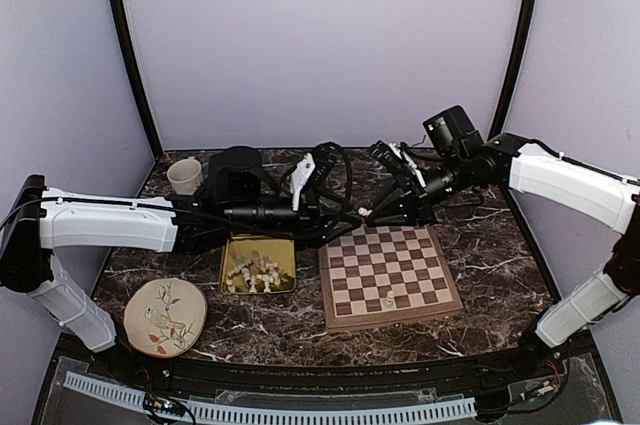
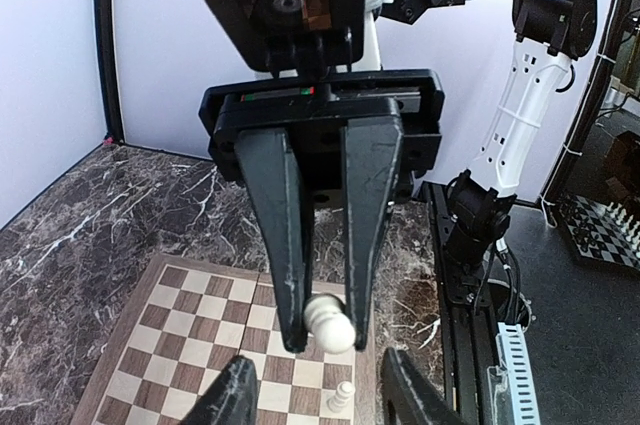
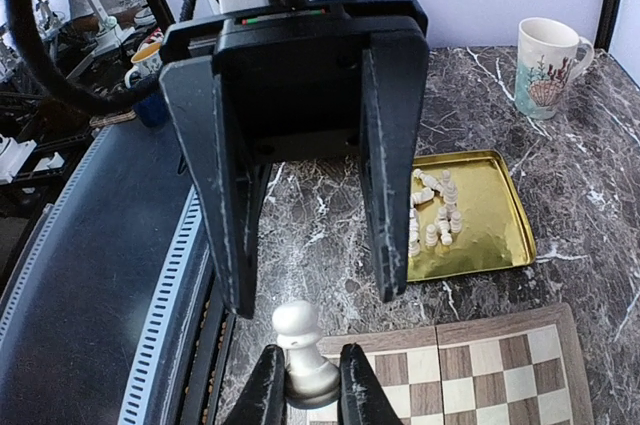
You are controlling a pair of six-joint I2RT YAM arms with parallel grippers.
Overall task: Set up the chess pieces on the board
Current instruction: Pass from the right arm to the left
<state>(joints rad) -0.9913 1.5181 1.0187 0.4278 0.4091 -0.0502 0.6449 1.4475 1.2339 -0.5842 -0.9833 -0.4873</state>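
Both grippers meet above the far left corner of the board. My right gripper is shut on a cream-white pawn, gripping it near the base. The left wrist view shows that pawn lying sideways between the right gripper's fingers. My left gripper stands open facing it, one finger on each side of the pawn and neither touching. A single pawn stands on the board near its front edge. Several more chess pieces lie in a heap in the gold tray.
The gold tray lies just left of the board. A cream mug stands at the back left. At the front left is a round plate with a bird drawing. Both arms cross the middle of the marble table.
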